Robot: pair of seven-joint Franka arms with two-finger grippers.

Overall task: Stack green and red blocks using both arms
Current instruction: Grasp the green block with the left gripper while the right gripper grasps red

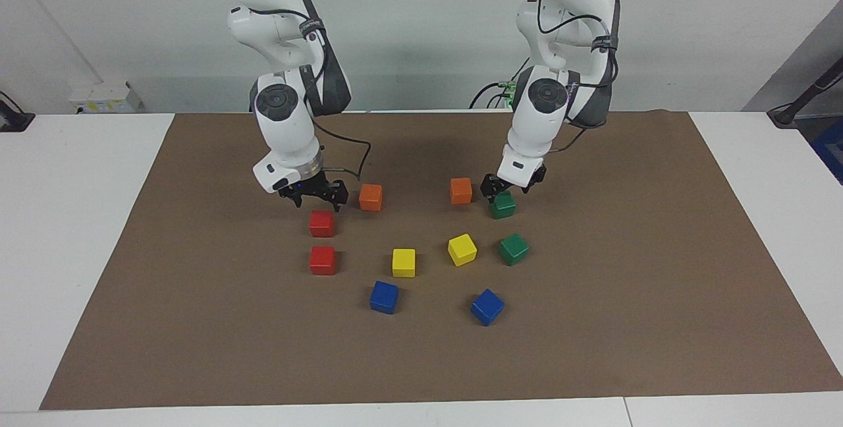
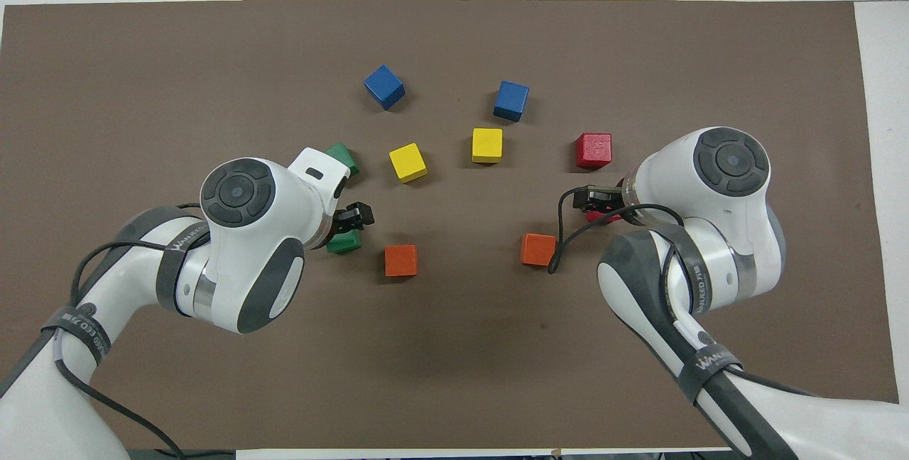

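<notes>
A white counter (image 1: pixel 79 216) carries a brown mat (image 1: pixel 593 321). On the mat lie ten cubes, all apart: two red blocks (image 1: pixel 322 223), two green blocks (image 1: pixel 513 248), two orange cubes (image 1: pixel 371 197), two yellow cubes (image 1: pixel 404 262), two blue cubes (image 1: pixel 384 297)

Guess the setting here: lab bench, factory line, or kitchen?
Most likely a robotics lab bench: two white arms mounted at a plain white table, a brown mat as workspace, and coloured toy cubes laid out in pairs.

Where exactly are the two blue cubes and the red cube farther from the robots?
Blue cube toward the right arm's end (image 1: pixel 384 297), facing view, its top face.
Blue cube toward the left arm's end (image 1: pixel 487 306), facing view, its top face.
Red cube farther from the robots (image 1: pixel 323 260), facing view, its front face.
</notes>
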